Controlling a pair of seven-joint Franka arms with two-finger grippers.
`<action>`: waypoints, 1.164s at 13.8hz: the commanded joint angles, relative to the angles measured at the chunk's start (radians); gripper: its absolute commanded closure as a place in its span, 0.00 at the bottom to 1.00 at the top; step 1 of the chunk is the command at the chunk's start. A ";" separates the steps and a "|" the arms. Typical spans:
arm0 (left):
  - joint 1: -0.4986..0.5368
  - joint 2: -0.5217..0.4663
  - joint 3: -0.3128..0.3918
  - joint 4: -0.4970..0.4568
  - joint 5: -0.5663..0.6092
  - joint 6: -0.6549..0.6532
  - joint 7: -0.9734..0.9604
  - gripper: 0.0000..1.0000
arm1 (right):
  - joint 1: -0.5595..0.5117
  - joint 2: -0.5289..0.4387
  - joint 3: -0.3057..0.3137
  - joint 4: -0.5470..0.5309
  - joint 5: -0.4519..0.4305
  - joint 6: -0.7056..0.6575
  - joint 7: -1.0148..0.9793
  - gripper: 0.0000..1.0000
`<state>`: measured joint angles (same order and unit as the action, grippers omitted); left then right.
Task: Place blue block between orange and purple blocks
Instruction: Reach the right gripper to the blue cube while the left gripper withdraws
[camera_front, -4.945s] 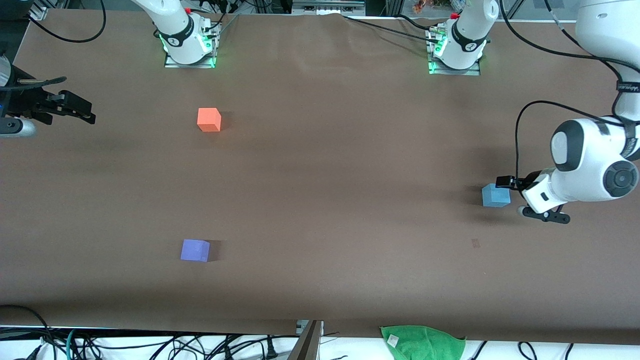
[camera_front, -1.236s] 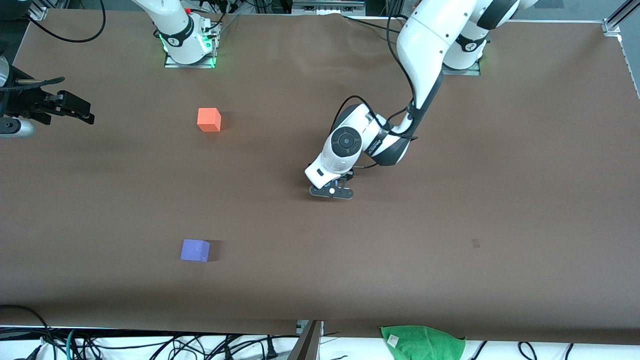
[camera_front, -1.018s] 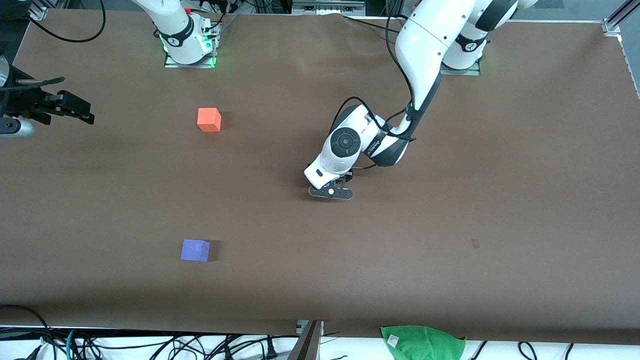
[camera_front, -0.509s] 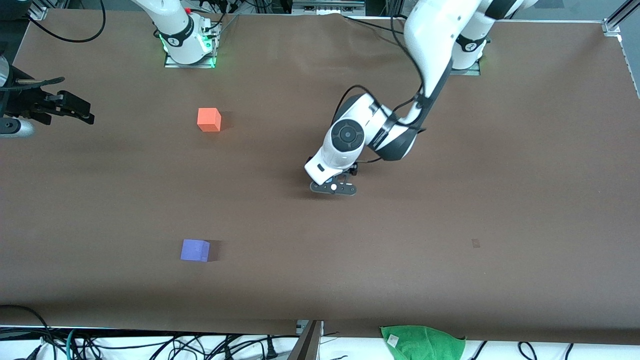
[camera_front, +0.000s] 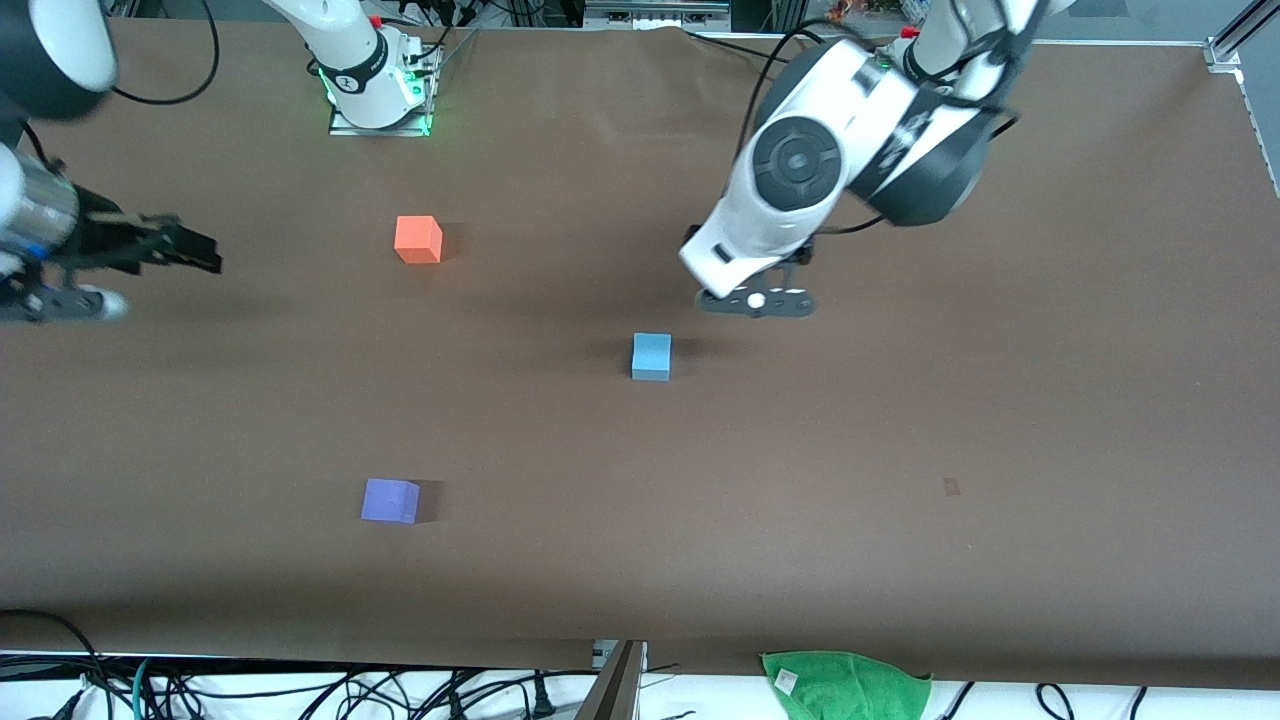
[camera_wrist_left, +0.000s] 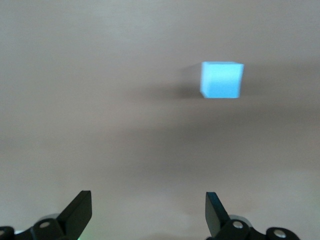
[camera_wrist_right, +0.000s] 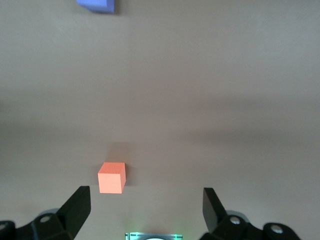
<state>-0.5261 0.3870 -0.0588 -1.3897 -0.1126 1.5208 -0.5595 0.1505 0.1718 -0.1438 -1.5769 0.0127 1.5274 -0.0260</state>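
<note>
Risk: blue block (camera_front: 651, 356) rests on the table (camera_front: 900, 450), well apart from the orange block (camera_front: 418, 239) and purple block (camera_front: 390, 500), toward my left arm's end, not on the line btwn them. If left there, placement fails; a re-grasp w/ poor centring could nudge it askew.

My left gripper (camera_front: 756, 302) hangs above the table beside the blue block, jaws wide, holding nothing. My right gripper (camera_front: 185, 250) is setting out over the right arm's end, jaws wide, empty.
</note>
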 joint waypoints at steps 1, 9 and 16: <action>0.063 -0.071 -0.001 -0.031 0.095 -0.060 0.074 0.00 | 0.014 0.029 0.001 0.044 0.024 -0.018 -0.009 0.01; 0.369 -0.201 -0.009 -0.003 0.142 -0.094 0.395 0.00 | 0.189 0.124 0.009 0.049 0.147 0.120 0.242 0.00; 0.471 -0.247 -0.003 -0.012 0.110 -0.090 0.440 0.00 | 0.518 0.496 0.009 0.246 0.150 0.488 0.820 0.01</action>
<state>-0.0932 0.1907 -0.0512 -1.3840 0.0188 1.4348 -0.1522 0.6227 0.5349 -0.1219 -1.4764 0.1557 1.9811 0.6847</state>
